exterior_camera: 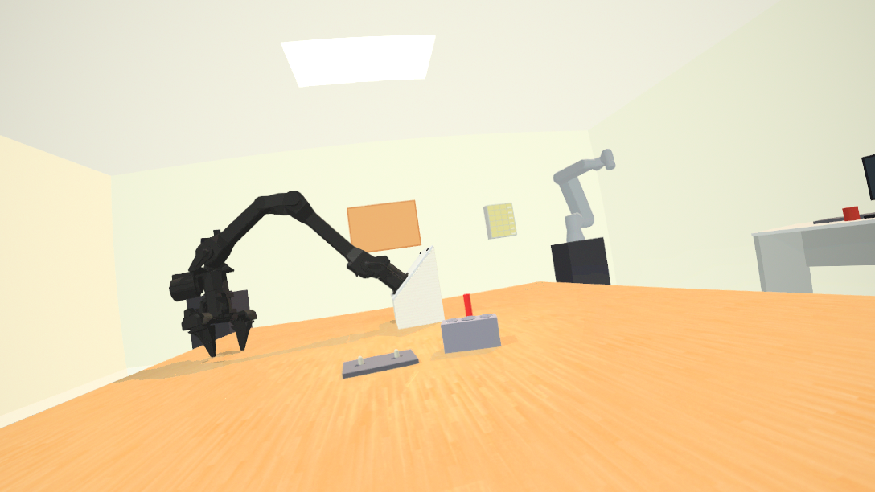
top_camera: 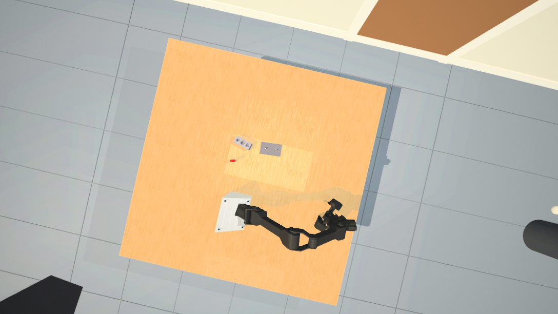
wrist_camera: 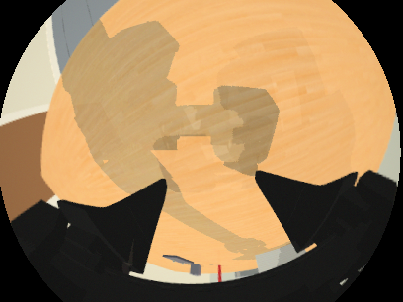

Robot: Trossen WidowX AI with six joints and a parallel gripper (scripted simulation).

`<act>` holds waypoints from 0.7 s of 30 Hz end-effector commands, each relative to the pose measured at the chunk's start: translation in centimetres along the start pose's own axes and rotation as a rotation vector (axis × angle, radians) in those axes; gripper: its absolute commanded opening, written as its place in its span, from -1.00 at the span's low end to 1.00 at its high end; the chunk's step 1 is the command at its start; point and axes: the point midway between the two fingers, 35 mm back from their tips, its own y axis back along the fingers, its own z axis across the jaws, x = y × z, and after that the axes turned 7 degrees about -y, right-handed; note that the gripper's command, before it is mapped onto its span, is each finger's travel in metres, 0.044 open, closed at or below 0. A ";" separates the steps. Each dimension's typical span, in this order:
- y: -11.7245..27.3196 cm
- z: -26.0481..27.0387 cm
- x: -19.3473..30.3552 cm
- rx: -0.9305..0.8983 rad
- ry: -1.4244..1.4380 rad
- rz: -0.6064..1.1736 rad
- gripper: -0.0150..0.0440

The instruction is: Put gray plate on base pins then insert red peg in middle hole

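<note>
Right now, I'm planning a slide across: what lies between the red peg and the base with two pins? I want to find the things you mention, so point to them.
Only bare wood and faint shadow between red peg (top_camera: 232,160) and base (top_camera: 271,152), seen from the top.

This looks like a robotics lab; a pale robot arm (exterior_camera: 575,195) stands on a black pedestal (exterior_camera: 580,261) at two o'clock in the exterior view; at three o'clock a desk (exterior_camera: 782,260) bears a red cup (exterior_camera: 850,213) beside a monitor (exterior_camera: 869,177); an orange board (exterior_camera: 384,225) hangs near twelve o'clock.
</note>
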 end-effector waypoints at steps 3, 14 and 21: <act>-1.6 6.2 6.8 -0.017 0.316 0.109 1.00; -3.6 13.6 23.2 -0.014 1.027 0.294 1.00; -3.4 14.2 34.4 -0.002 1.525 0.379 1.00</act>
